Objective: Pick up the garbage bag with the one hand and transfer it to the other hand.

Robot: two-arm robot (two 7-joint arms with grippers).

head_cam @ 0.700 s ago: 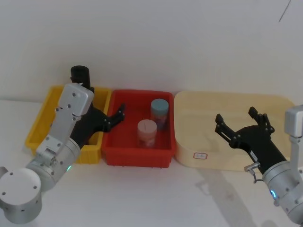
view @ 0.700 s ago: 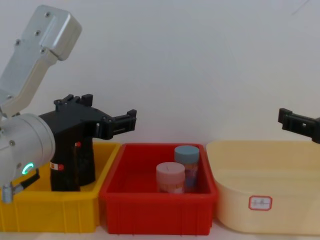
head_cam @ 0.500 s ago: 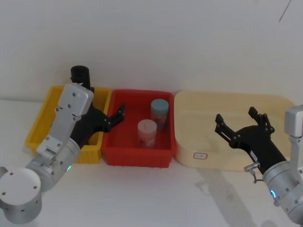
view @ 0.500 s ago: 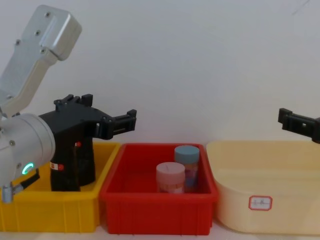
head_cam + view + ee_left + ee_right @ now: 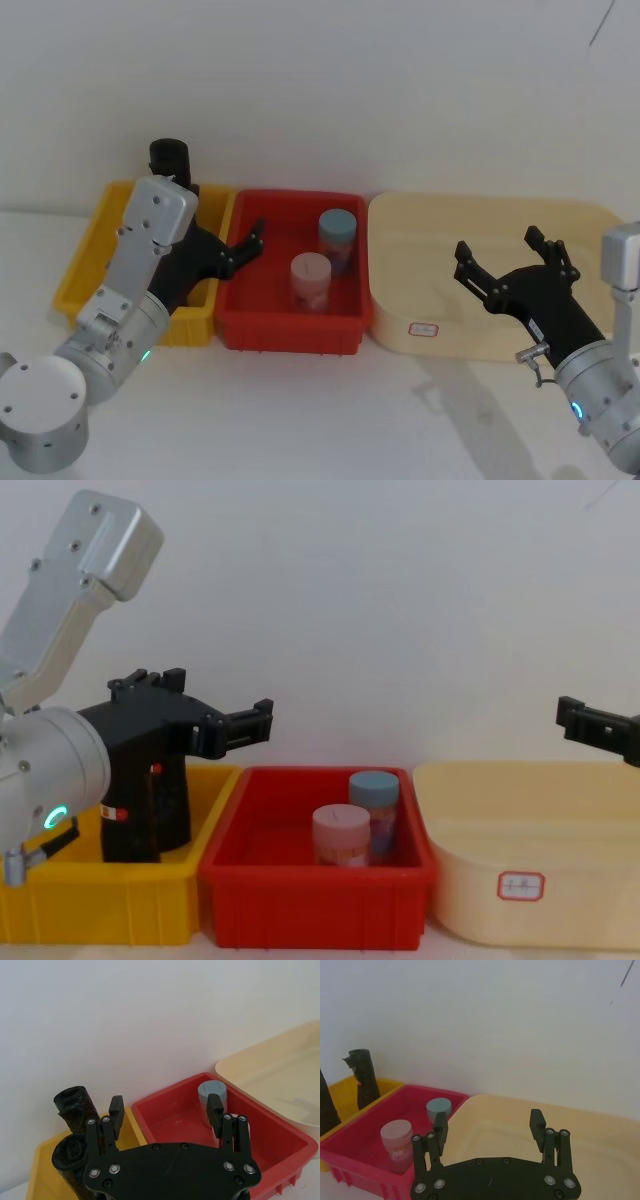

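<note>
Unmoved garbage bag [image 5: 148, 820] below left tool [image 5: 165, 1106]

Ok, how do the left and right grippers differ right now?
Place: the left gripper hangs over the right side of the yellow bin, by the nearer garbage bag, with one finger out over the red bin; the right gripper hangs over the cream tub. Light: the left arm's ring glows green, the right arm's ring blue. Shared: both are open and hold nothing.
</note>
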